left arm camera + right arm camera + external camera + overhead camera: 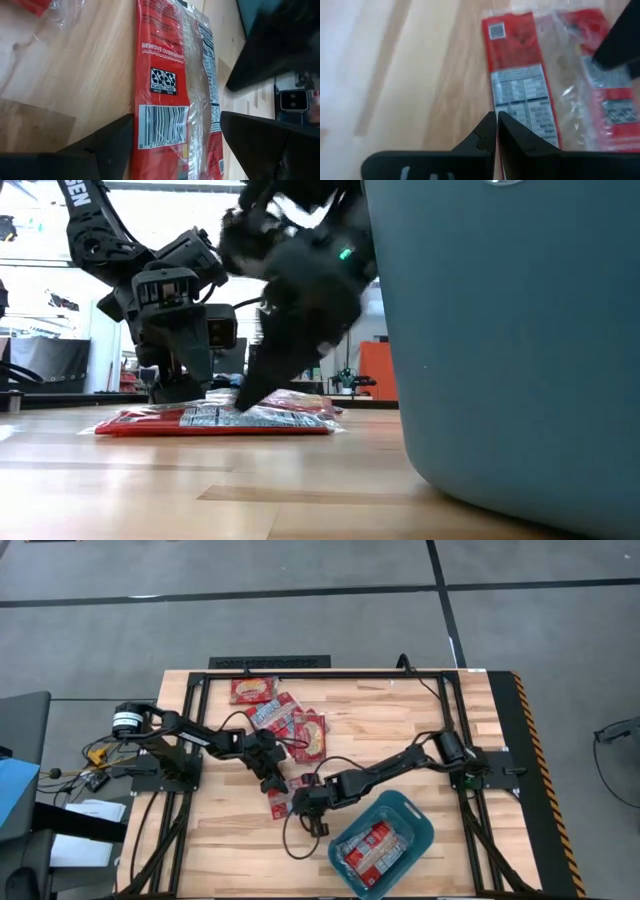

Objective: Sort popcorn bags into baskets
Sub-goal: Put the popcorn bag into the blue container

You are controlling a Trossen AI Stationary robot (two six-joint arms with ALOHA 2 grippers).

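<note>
One red popcorn bag [279,804] [215,420] lies flat on the wooden table, barcode side up in the left wrist view [165,75]. My left gripper [271,783] [175,145] is open over it, one finger on either side of its width, and I see no touch. My right gripper [300,802] [497,117] is shut, its tips above the table by the bag's long edge. Several more red bags [285,718] lie in a loose pile toward the far edge. The teal tub [420,820] [500,330] stands near the front right with bags [375,848] inside. My right gripper comes slanting down from the table's right; its shut fingertips [250,395] are still moving above the table by the bag's long edge beside the nutrition panel [517,102]. The bag lies flat on the table.
A second bag in crinkled clear wrap [600,85] lies close beside the first. The tub's wall rises just right of my right gripper. A black frame [330,673] borders the table's far side, and bare wood [220,850] lies toward the near left.
</note>
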